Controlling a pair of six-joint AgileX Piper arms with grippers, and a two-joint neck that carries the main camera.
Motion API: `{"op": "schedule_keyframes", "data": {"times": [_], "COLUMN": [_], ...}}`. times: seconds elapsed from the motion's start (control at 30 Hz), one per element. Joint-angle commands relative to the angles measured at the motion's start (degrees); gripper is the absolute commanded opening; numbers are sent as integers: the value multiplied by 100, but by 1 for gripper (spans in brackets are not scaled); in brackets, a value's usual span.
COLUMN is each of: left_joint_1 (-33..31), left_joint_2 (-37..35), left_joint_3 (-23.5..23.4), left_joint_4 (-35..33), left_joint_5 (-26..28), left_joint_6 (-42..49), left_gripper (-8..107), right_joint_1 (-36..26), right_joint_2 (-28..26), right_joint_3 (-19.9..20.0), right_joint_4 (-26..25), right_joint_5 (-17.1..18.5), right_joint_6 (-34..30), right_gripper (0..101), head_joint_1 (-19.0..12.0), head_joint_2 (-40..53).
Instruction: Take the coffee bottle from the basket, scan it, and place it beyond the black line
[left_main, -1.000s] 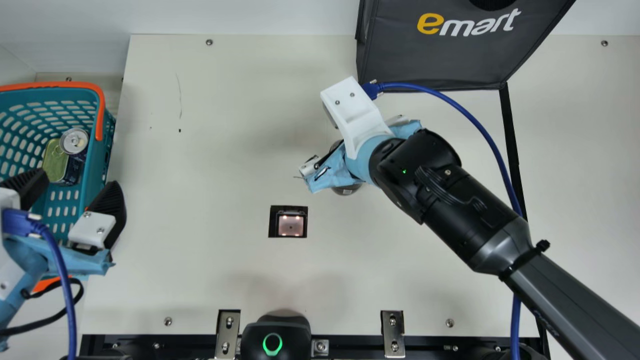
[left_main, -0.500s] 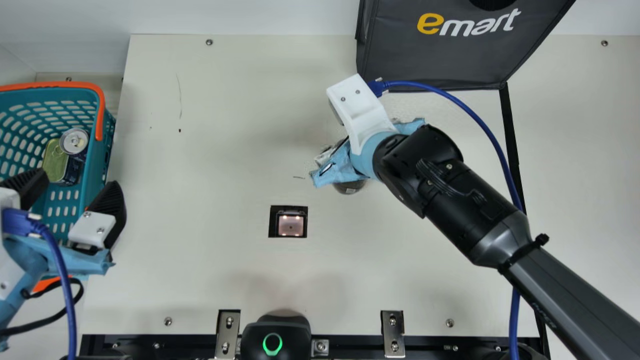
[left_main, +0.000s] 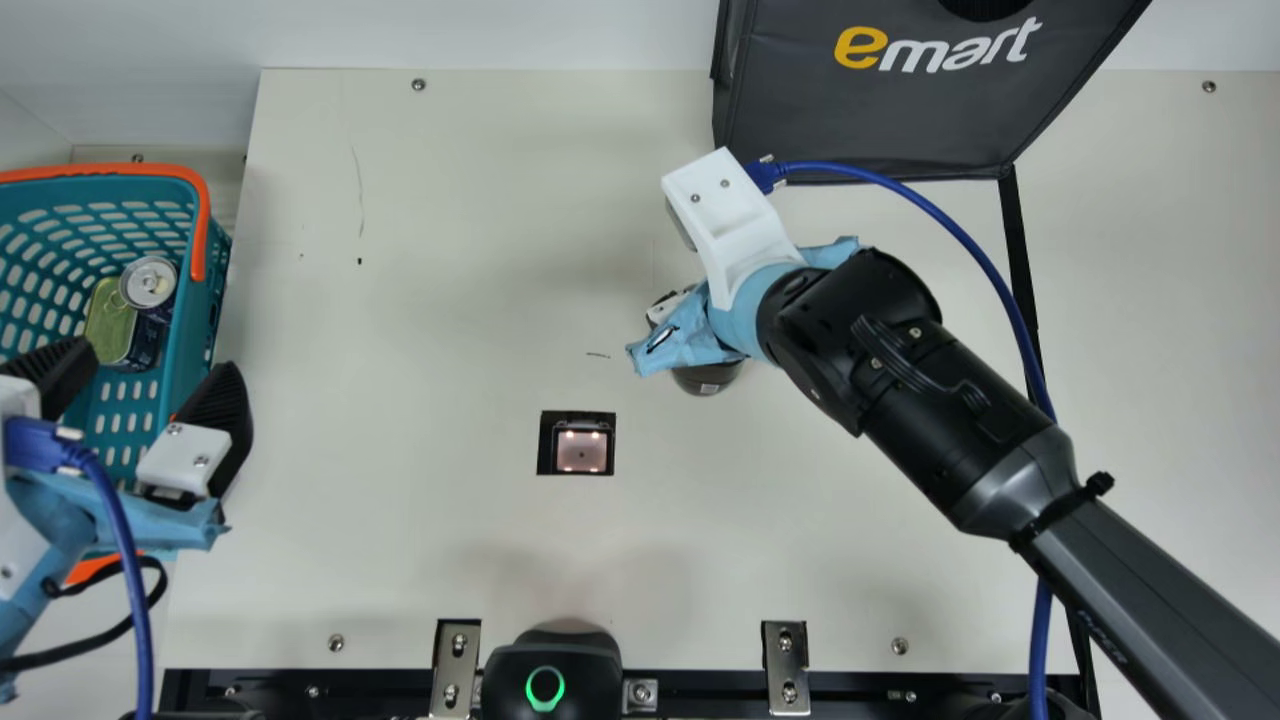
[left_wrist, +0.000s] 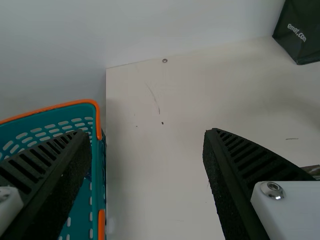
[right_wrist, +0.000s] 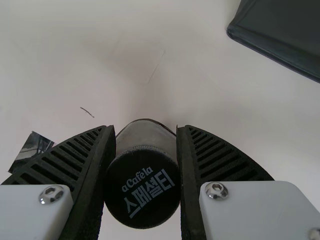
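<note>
— Right jaws first: what do they have?

— They hug the coffee bottle, one on each side, just under and by its black cap. The left jaws are wide apart, with nothing in them, by the basket near 9 o'clock in the main view.

— Where is the bottle?

— In the counter area, out of the basket. From the scanner, it is toward 2 o'clock, and near. I can't tell if its bottom touches the counter.

— So what step is it?

— I think it is the grasp part, with the right jaws just closed on the bottle. I can't tell if the scan worked. If it did not, the bottle must go back toward 8 o'clock to show its code.

— And if it did?

— Then take it toward 3 o'clock, over the line. Set it down flat on its bottom, let go, and back off. I'd be slow, as it could tip.

— Any writing?

— Yes! The cap has pale letters in two rows. A small pale label is low on the bottle. The dark bag, between 1 and 2 o'clock, has big letters, orange and white.
</note>
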Motion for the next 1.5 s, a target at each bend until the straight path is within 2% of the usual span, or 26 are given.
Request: {"op": "schedule_keyframes", "data": {"times": [0.0,0.53,1.03,1.47], "left_joint_1": [0,0,0,0], "left_joint_2": [0,0,0,0], "left_joint_3": [0,0,0,0], "left_joint_4": [0,0,0,0], "left_joint_5": [0,0,0,0], "left_joint_6": [0,0,0,0], "left_gripper": [90,90,90,90], "right_joint_1": [-9,-81,-126,-508], "right_joint_2": [-9,-76,-166,-291], "right_joint_3": [-18,-147,-228,-274], "right_joint_4": [10,75,92,70], "right_joint_5": [-8,72,118,187], "right_joint_6": [-18,-159,-187,-232], "right_gripper": [0,0,0,0], "head_joint_1": [-148,-148,-148,-148], "head_joint_2": [9,9,-1991,-1991]}}
